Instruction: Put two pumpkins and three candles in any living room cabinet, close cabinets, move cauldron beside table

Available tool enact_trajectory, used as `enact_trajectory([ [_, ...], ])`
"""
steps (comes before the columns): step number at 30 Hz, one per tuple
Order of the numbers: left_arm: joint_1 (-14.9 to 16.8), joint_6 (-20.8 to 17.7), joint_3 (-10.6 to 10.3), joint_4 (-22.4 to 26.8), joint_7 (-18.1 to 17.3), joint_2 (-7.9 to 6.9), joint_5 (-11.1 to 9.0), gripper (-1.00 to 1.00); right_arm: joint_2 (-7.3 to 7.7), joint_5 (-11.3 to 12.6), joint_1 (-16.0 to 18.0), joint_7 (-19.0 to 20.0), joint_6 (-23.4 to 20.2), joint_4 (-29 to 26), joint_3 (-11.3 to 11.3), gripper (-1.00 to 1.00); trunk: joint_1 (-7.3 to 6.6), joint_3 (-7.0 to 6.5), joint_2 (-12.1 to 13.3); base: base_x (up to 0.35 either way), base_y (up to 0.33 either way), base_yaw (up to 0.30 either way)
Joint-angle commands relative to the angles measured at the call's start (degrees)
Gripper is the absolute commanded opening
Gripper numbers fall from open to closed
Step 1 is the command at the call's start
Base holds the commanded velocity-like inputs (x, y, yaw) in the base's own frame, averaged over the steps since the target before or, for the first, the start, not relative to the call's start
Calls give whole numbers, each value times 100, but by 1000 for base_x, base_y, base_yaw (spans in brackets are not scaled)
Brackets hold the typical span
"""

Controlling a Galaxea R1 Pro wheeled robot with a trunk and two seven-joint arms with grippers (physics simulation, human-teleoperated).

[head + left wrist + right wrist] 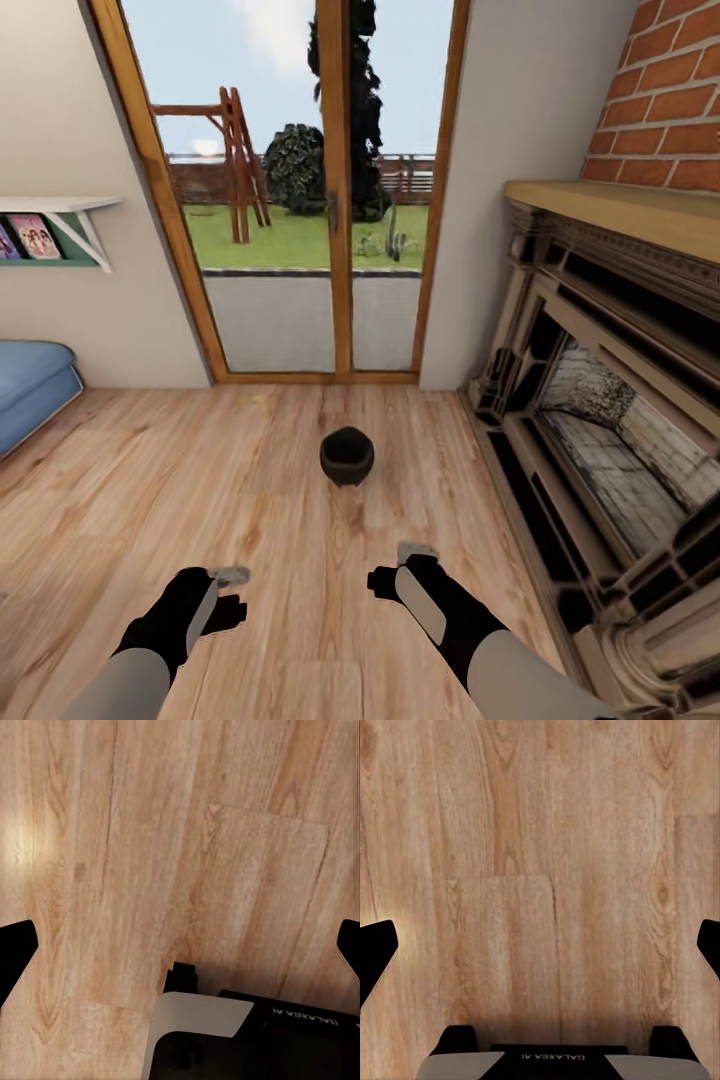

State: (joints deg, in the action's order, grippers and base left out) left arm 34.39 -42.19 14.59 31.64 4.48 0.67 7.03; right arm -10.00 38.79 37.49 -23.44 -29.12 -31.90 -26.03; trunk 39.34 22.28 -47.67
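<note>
Cauldron (347, 456) upright on wood floor (150, 480), ahead of both arms, before glass door (300, 200). Right tool (417, 552) slightly nearer than left tool (230, 576); both spread wide, empty

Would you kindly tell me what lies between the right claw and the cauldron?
In the head view, just bare wooden floor separates the right claw from the cauldron.

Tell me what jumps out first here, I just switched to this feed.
The black cauldron sits alone on the wooden floor, straight ahead of both arms and before the glass doors to the garden. A large ornate fireplace under red brick fills the right side. A blue cushion edge shows at far left.
</note>
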Motion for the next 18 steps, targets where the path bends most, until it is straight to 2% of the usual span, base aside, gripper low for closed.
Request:
enact_trajectory([
  [1, -1, 0, 0, 0, 0, -1, 0, 100, 0, 1, -1, -1, -1, 0, 0, 100, 0, 0, 0, 331, 0, -175],
  [6, 3, 0, 0, -2, -7, -59, -14, 100, 0, 2, 0, -2, 1, -1, 8, 100, 0, 0, 0, 331, 0, -194],
  [18, 1, 0, 0, 0, -9, -76, -18, 100, 0, -3, -2, -3, 3, -1, 1, 100, 0, 0, 0, 331, 0, -14],
])
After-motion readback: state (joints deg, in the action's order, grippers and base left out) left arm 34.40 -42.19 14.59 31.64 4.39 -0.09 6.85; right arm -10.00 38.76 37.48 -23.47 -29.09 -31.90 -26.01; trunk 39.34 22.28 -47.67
